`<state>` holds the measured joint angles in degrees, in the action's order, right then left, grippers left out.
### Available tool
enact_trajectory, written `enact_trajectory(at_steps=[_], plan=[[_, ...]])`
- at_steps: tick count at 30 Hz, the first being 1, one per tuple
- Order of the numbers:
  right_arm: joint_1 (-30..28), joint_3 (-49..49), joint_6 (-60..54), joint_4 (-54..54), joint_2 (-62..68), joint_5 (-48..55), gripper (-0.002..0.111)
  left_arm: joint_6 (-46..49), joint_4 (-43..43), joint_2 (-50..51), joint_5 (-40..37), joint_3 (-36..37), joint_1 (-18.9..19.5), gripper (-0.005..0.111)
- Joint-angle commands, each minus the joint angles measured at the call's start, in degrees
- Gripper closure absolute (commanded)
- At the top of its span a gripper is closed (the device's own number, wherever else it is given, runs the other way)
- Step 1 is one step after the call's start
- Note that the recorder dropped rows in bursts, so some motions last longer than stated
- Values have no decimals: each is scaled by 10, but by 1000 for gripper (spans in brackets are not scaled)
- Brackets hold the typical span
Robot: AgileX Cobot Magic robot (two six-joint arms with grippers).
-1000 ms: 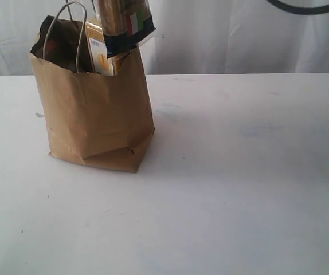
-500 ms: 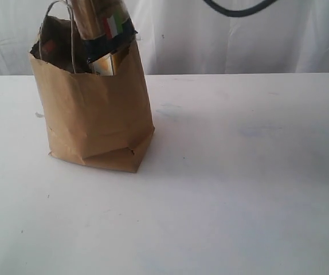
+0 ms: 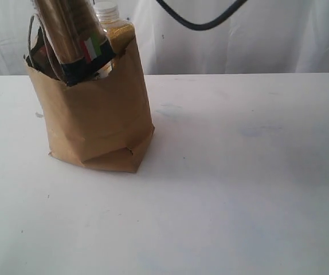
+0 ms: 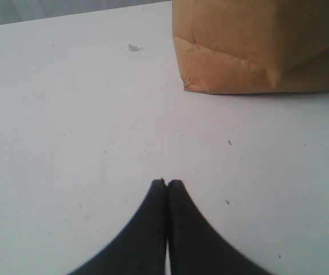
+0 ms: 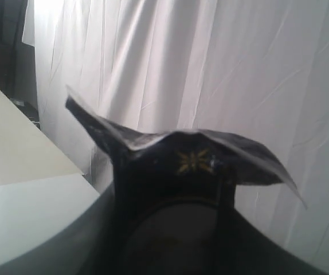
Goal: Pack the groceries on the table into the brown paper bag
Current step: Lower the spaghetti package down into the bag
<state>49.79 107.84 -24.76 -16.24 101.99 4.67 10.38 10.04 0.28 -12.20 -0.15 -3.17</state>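
- The right fingers are gripping the spaghetti packet [image 3: 73,40], which is tilting with its blue end still outside, at the front rim of the brown paper bag [image 3: 96,114].
- The yellow-grain bottle [image 3: 116,26] is standing inside the bag, its white cap poking above the rim.
- The left fingers [image 4: 153,217] are pressing together, empty, hovering over the desk [image 3: 239,172] near the bag.
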Motion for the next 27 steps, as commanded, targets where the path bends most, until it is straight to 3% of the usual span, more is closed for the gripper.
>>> enact_trajectory(at_steps=[1,11,27], plan=[[-7,9,6,1,1,-40,108,0,1,-3,2,1,2,107],[-20,9,10,-6,-4,-120,108,0,1,-3,2,1,2,107],[-46,9,10,-23,-4,-134,108,0,1,-3,2,1,2,107]])
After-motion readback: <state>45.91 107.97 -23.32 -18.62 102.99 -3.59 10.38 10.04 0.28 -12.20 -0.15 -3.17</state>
